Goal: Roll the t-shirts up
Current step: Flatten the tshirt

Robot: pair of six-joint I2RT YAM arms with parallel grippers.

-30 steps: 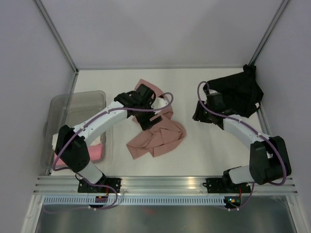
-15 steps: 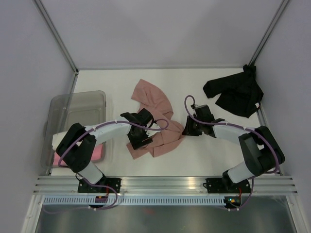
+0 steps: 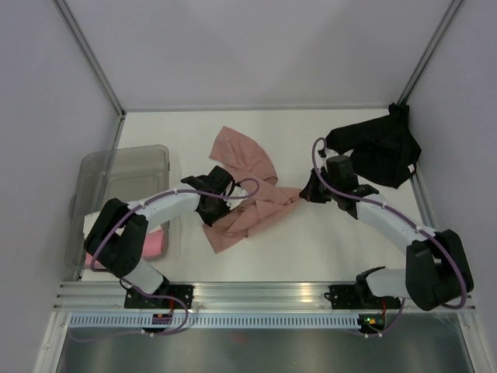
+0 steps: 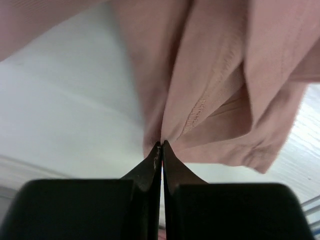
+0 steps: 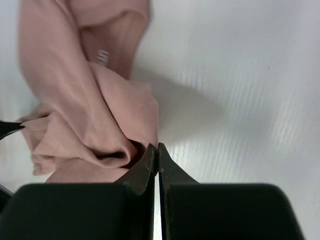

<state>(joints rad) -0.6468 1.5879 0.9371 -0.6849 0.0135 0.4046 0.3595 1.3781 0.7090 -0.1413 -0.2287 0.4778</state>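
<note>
We see the pink shirt (image 3: 242, 158) crumpled in the middle of the table (image 3: 311, 237). The left gripper (image 4: 161, 145) is pinched tight on 1 fold, and the right gripper (image 5: 157, 147) on its right edge. The black shirt (image 3: 380, 151) lies far right.

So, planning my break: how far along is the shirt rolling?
Done: one pink roll in the bin. In hand: left gripper and right gripper pinch the crumpled salmon shirt, not yet rolled. Remaining: rolling it, then the black shirt heaped at the far right.
</note>
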